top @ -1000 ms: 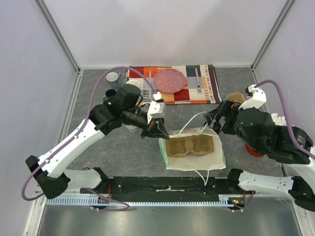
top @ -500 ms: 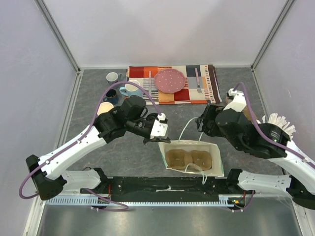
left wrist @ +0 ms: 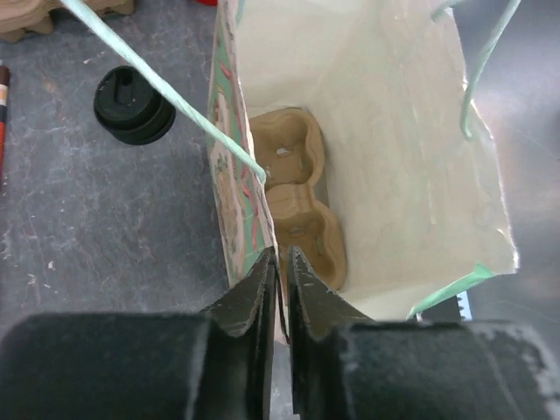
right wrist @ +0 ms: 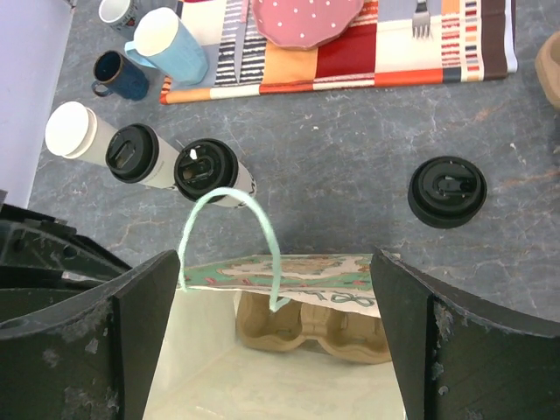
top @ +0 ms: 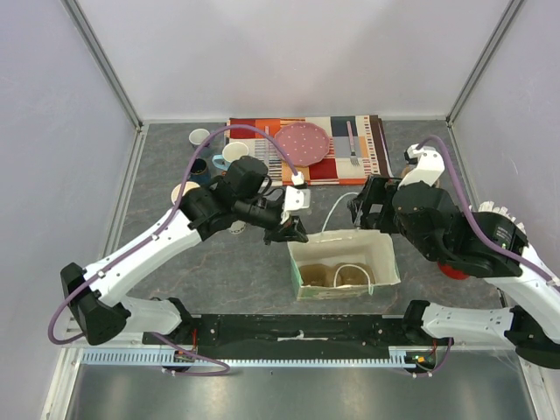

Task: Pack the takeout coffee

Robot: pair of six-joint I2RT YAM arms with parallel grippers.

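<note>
Seeing the paper bag (top: 383,259) held open now, mouth still gaping toward the overhead camera (as it was a second ago). Crediting the left gripper (left wrist: 278,262) for that: jaws pinched together on the bag's left rim, holding the wall up. Finding the right gripper (right wrist: 276,302) spread fully apart, gripping nothing, hovering over the far rim by the green handle loop (right wrist: 223,192). Spotting the cardboard cup carrier (left wrist: 293,206) flat on the bag floor, both wells bare. Locating the takeout coffee (right wrist: 207,171) outside the bag: two black-lidded paper cups side by side on the table (right wrist: 350,175), near the bag on the left arm's side, with a white-topped cup (right wrist: 70,131) just beside them and one loose black lid (right wrist: 447,191) well apart to the right. Reading this as bag prepped, loading not yet started. Expecting next a free-gripper grab on the nearest lidded cup and a drop into a carrier well, left pinch kept on to stop the wall folding. Can't tell whether the white-topped cup needs that loose lid.
</note>
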